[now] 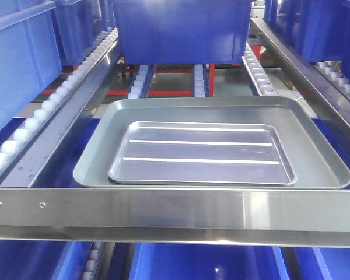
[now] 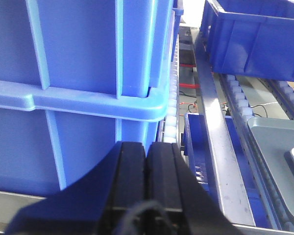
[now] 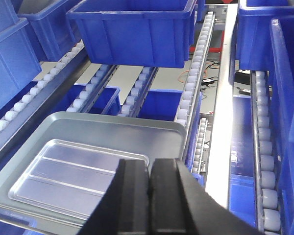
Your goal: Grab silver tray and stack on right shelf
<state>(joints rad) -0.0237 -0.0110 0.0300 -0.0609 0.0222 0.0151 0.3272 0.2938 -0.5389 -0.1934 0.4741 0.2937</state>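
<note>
Blue bins (image 1: 178, 29) crowd the roller rack; the silver tray (image 1: 201, 153) lies inside the grey tray (image 1: 93, 157) on the shelf straight ahead. Left gripper (image 2: 147, 161) and right gripper (image 3: 151, 169) are both closed and empty; the right should open, then approach the tray's rim at 10 o'clock

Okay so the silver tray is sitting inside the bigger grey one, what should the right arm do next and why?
Probably open the right gripper and lower it toward the near right edge of the silver tray. Its jaws look shut with nothing between them, and it is held away from that corner. The tray lies flat inside the grey tray, ungrasped, so it needs gripping by its rim first.
</note>
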